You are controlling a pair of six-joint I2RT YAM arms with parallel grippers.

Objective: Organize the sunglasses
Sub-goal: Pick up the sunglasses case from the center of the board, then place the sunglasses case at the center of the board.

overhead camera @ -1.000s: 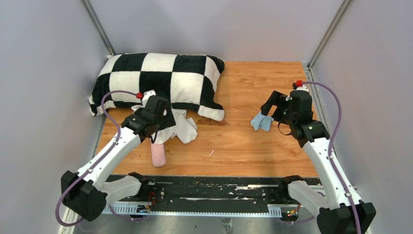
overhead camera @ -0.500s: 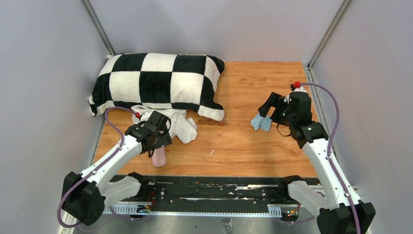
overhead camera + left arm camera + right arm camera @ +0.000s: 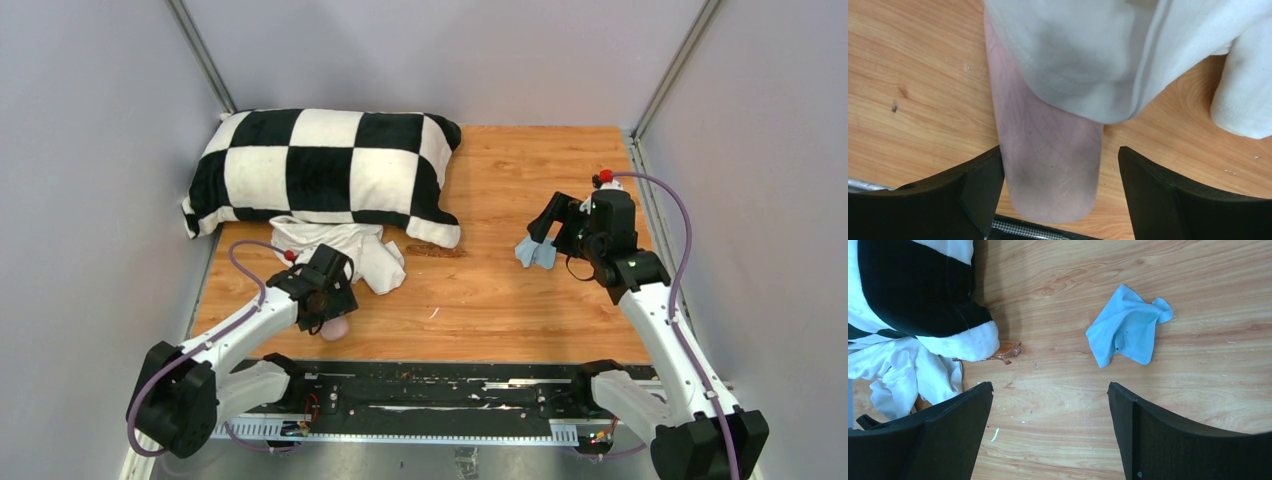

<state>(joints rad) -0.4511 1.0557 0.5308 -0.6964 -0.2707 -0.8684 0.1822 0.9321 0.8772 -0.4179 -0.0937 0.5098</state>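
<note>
One pink case (image 3: pixel 1048 165), one blue cloth (image 3: pixel 1125 332)

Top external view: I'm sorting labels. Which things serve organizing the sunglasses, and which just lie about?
Job: pink oblong case; small light-blue cloth; half-hidden amber piece, maybe the sunglasses.
Lying about: black-and-white checkered pillow; crumpled white fabric.

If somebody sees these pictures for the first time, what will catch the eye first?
The big black-and-white checkered pillow at the far left of the wooden table stands out most, with a crumpled white cloth in front of it. A pink case pokes out from under that cloth, between the open jaws of the left gripper. On the right, a small light-blue cloth lies by the open right gripper.
</note>
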